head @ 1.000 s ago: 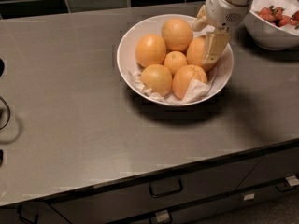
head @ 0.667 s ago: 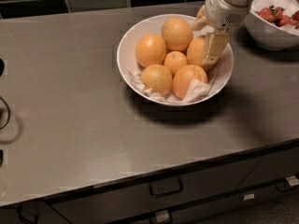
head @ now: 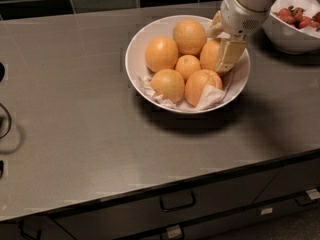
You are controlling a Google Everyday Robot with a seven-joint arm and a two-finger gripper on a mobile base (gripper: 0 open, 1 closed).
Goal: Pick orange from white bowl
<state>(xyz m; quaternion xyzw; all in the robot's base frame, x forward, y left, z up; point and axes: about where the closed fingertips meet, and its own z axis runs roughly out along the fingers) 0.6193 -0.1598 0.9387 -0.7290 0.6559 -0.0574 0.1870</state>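
End effector [head: 221,48] unmoved, against round orange [head: 208,54]

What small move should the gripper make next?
Probably a slow, short move down around the orange. The gripper is down in the bowl against the rightmost orange, with other oranges packed beside it, so a sideways pull could knock them. I cannot tell whether the grip is set; watch whether the fingers go down around it.

the grey counter [head: 75,134] bears the white bowl [head: 131,59] and a strawberry bowl [head: 287,41], the tool [head: 223,49] inside the former.
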